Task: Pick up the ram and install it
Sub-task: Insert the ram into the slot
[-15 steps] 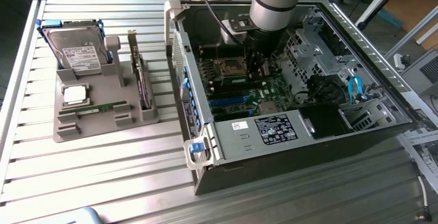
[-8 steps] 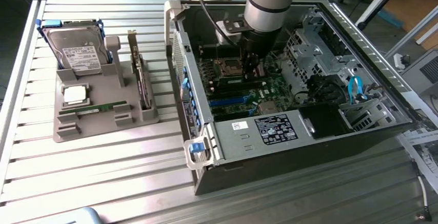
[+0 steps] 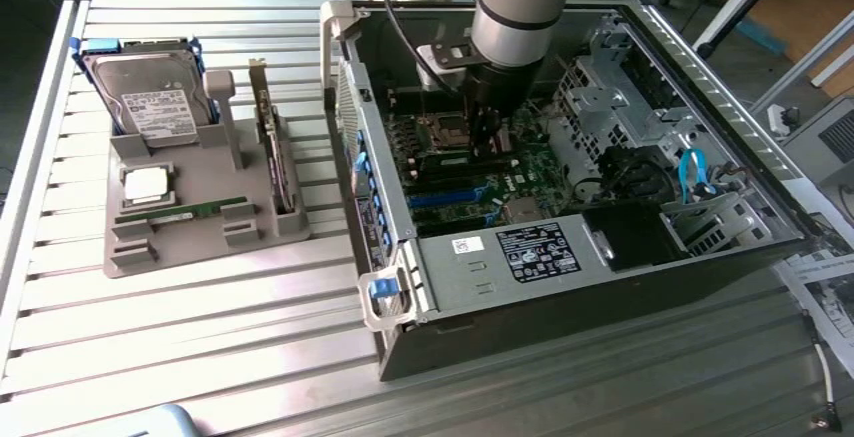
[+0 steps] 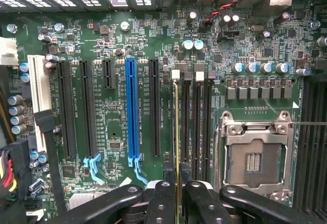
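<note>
Green ram (image 4: 177, 127), edge-on in the wrist view, is pinched in the gripper (image 4: 177, 173); the exterior view's left shows a spare (image 3: 180, 210) on a tray (image 3: 194, 254).

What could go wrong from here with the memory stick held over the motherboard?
The slim green ram stick, clamped edge-on in the black fingers, hangs over closely spaced black memory slots; a slight offset could drive it into a slot wall.
The open silver CPU socket lies right beside those slots, so a sideways slip might hit its exposed contacts.
Whether the white slot latches are open is unclear; pressing on closed ones could stress the stick.
</note>
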Robot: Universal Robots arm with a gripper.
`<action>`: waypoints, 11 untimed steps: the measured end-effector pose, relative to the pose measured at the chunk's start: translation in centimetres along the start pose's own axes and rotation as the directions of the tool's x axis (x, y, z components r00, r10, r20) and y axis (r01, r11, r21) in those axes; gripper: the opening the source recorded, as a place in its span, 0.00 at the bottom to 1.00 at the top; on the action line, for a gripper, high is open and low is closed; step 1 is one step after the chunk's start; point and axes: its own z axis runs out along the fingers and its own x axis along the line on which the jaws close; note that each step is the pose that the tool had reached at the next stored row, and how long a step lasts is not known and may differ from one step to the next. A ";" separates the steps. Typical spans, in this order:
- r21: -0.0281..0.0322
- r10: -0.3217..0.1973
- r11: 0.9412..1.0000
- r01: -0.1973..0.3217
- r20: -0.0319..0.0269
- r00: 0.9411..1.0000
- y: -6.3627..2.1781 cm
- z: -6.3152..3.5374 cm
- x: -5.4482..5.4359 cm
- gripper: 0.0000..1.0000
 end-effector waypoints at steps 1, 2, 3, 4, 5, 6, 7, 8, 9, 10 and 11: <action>0.000 0.001 1.000 -0.001 0.000 1.000 0.01 0.04 0.0 0.14; 0.000 0.003 1.000 -0.003 0.000 1.000 0.01 0.08 0.0 0.14; 0.000 0.007 1.000 -0.007 0.000 1.000 0.01 0.16 0.0 0.14; 0.000 0.011 1.000 -0.011 -0.001 1.000 0.01 0.21 0.0 0.14; 0.000 0.012 1.000 -0.012 -0.001 1.000 0.01 0.21 0.0 0.14; 0.000 0.012 1.000 -0.012 -0.001 1.000 0.01 0.23 0.0 0.14; 0.000 0.012 1.000 -0.012 -0.001 1.000 0.01 0.25 0.0 0.14; 0.000 0.012 1.000 -0.012 -0.001 1.000 0.01 0.28 0.0 0.14; 0.000 0.012 1.000 -0.012 -0.001 1.000 0.02 0.29 0.0 0.14; 0.000 0.012 1.000 -0.012 -0.001 1.000 0.02 0.31 0.0 0.14; 0.000 0.012 1.000 -0.012 -0.001 1.000 0.02 0.33 0.0 0.14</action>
